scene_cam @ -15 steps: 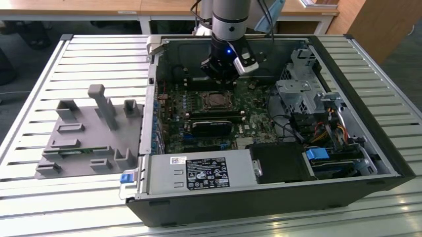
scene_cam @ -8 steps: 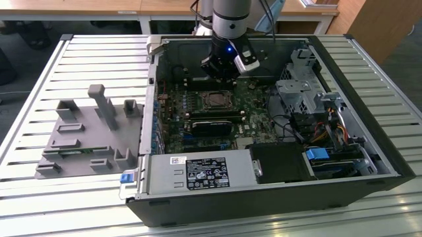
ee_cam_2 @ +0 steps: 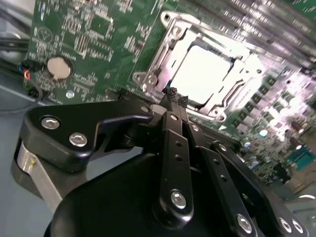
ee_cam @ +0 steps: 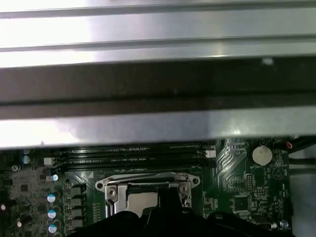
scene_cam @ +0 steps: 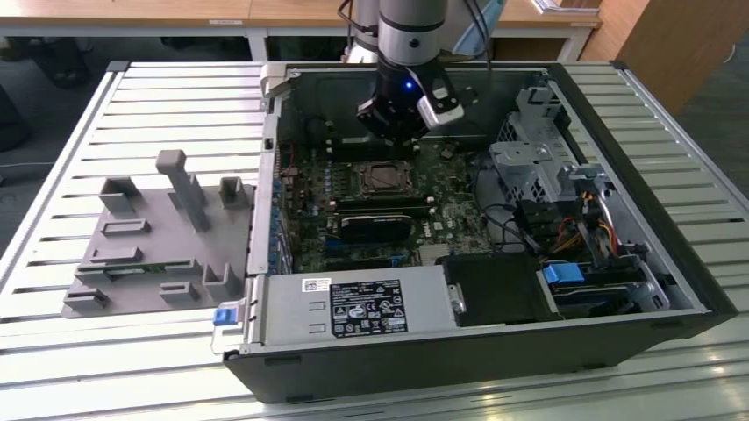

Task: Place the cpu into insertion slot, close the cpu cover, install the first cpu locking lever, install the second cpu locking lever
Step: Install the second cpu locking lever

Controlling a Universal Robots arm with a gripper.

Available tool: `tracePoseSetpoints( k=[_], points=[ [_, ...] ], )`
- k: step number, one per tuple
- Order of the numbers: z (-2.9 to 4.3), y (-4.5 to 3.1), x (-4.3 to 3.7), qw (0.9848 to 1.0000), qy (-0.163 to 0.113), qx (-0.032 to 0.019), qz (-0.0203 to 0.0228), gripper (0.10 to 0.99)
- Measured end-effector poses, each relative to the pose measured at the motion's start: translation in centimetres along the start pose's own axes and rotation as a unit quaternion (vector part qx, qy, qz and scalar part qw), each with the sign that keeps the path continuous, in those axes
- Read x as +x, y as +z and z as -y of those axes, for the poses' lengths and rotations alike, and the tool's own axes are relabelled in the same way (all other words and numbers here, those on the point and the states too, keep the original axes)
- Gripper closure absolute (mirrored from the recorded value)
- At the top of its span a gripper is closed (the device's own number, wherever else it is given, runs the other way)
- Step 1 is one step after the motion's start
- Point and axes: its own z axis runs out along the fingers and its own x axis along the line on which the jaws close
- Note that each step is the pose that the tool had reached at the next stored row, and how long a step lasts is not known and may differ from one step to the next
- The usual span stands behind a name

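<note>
One cpu (ee_cam_2: 205,74), seated flat in the insertion slot (scene_cam: 384,178), bright metal face up and glaring white in the second wrist view. Framed on all sides by the cpu cover (ee_cam_2: 170,47), lying down over the chip, face showing through the big square window; silvery top bar of the same cover also caught in the first wrist view (ee_cam: 148,178). Cannot tell how the locking levers sit.

Just above the slot's far edge, the tool (ee_cam_2: 171,94), clenched, black fingers (ee_cam_2: 174,148) pressed together at the tips with nothing seen between them, tips close to the cover's rim; touching or not, cannot tell. In the exterior view, the same tool (scene_cam: 392,140) hanging from the arm over the far part of the board.

Around the slot, green motherboard (ee_cam_2: 98,29). Long black memory slots (ee_cam: 133,158) just beside the socket, round silver coin cell (ee_cam_2: 58,67) farther along the board.

All of it inside an open black computer case (scene_cam: 468,368), laid on its side. At the case's near edge, labelled grey power box (scene_cam: 351,307). Outside the case, toward the exterior view's left, grey fixture (scene_cam: 153,237) with upright pegs and pockets, resting on the slatted metal counter (scene_cam: 117,351).
</note>
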Motion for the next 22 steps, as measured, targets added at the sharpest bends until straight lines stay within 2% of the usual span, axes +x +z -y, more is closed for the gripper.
tracePoseSetpoints(
  k=[5,8,12,16,18,22],
  points=[
    [1.50,-0.05,-0.11,1.0000,0.000,-0.0007,-0.0004,0.980],
    [2.13,-0.08,-0.15,1.0000,0.000,-0.0014,-0.0021,0.980],
    [3.02,-0.10,-0.22,1.0000,0.000,-0.0030,-0.0023,0.980],
    [3.66,-0.11,-0.26,1.0000,0.000,-0.0069,-0.0026,0.980],
    [3.93,-0.12,-0.28,0.9999,0.000,-0.0104,-0.0031,0.980],
    [4.29,-0.14,-0.31,0.9999,0.000,-0.0114,-0.0034,0.980]
  ],
)
